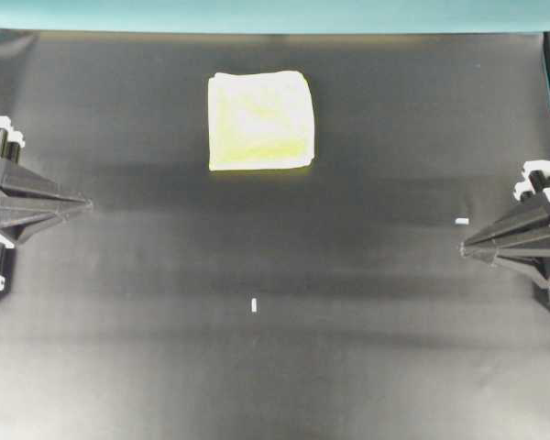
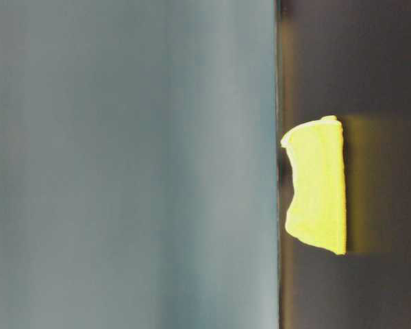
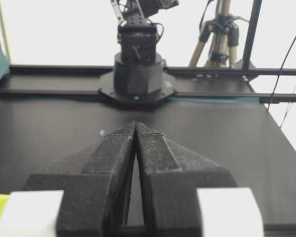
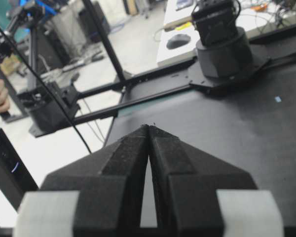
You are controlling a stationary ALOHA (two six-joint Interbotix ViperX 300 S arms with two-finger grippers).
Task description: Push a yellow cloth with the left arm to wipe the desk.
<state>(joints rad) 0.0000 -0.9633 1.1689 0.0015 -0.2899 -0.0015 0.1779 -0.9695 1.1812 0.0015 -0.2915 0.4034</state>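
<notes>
Both grippers are pinched to a point with nothing between their fingers. Left gripper [image 1: 84,206] sits at the left edge of the desk [image 1: 275,367], its tip aimed toward the middle; the right gripper [image 1: 466,246] mirrors it at the opposite edge. Yellow cloth [image 1: 260,121] lies flat and folded square near the far edge of the desk, well apart from both grippers. A sliver of yellow at the bottom left corner of the left wrist view is probably that cloth.
</notes>
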